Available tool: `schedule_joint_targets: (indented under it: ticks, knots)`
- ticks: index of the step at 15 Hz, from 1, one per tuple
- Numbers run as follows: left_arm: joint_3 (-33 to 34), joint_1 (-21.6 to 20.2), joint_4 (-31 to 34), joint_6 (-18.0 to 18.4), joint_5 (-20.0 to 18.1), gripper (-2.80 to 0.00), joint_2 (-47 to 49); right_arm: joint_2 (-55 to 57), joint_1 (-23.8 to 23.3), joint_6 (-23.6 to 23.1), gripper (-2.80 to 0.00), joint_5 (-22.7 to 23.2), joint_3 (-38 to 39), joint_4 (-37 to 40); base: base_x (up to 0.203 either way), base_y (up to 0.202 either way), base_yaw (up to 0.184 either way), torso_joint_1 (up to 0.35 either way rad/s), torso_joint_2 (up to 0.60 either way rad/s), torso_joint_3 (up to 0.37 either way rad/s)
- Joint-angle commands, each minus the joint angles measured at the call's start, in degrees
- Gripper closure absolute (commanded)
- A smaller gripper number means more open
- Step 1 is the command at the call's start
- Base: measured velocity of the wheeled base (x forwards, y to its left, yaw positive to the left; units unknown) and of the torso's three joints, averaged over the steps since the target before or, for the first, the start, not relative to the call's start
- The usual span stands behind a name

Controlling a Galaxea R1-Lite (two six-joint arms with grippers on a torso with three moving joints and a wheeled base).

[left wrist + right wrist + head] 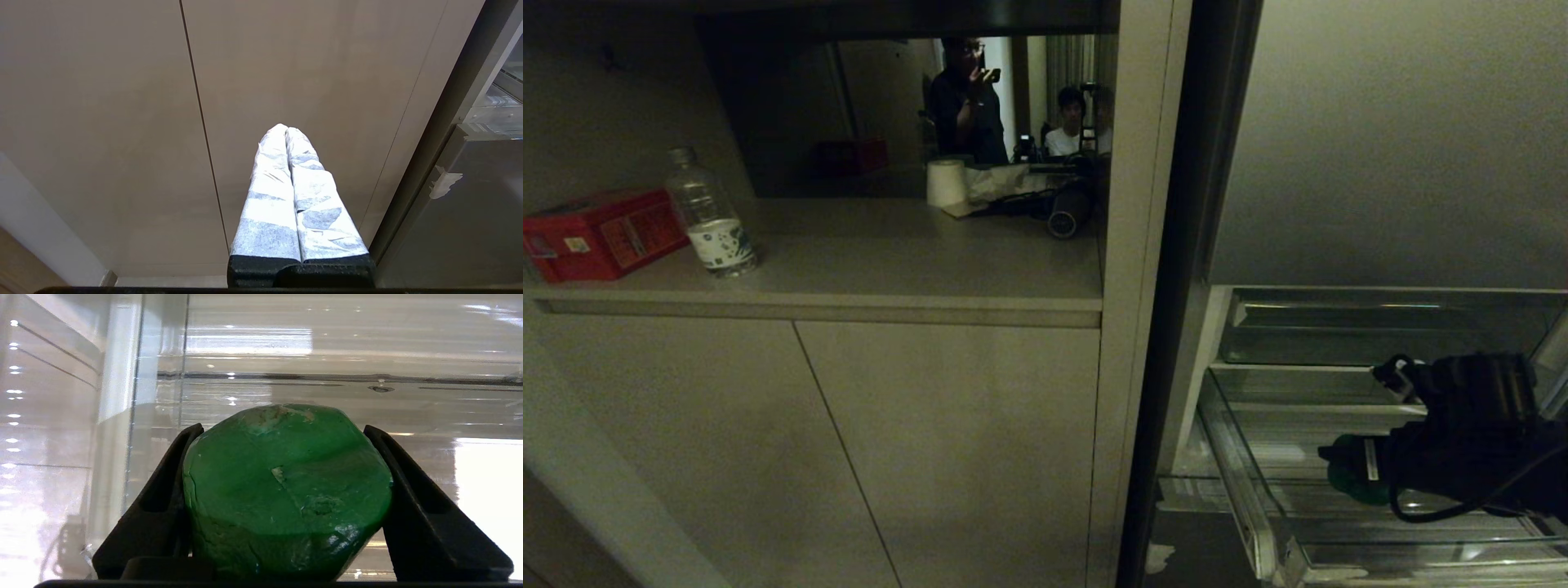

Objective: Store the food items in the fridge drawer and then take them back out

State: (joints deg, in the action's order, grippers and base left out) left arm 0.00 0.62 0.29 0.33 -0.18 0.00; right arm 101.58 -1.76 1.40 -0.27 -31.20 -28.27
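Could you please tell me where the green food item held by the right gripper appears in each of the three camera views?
Head view: the green food item peeks out at lower right, in front of the right gripper, over the fridge drawer.
Left wrist view: not in it; cabinet doors, the shut left gripper and part of the fridge at the right edge.
Right wrist view: it fills the centre, clamped between both fingers.
Shared landmark: the clear drawer.

Fridge drawer (1262,506): clear plastic, glossy, ribbed floor, bright glints along walls. Green food item (286,490): waxy sheen, scuffed and pitted (pale scrape marks near top). Right gripper (286,498) fingers (163,506): black matt plastic. Left gripper (287,134) fingers (269,204): wrapped in crinkled white tape or cloth, cannot tell which. Cabinet doors (122,122): smooth matt beige panels. Bottle (709,214): clear plastic, paper-like label. Red box (600,233): looks like printed card.
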Motion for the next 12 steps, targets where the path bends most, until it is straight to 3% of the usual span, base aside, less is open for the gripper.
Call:
schedule_joint_targets:
  ticks: [1,2,12]
  knots:
    - [0.00,-0.01,-0.01,0.02,0.01,0.00,0.09,1.67,0.06,0.00,-2.67,0.00,-0.52,-0.21,0.000,0.000,0.000,0.000,0.00,0.000]
    - [0.00,-0.01,0.05,0.02,0.01,0.00,0.09,1.69,0.00,0.00,-2.80,0.00,-0.71,-0.20,0.000,0.000,0.000,0.000,0.00,0.000]
    - [0.00,-0.01,-0.02,0.02,0.01,0.00,0.09,2.07,-0.37,0.09,-2.80,0.00,-1.02,-0.20,0.000,0.000,0.000,0.000,0.00,0.000]
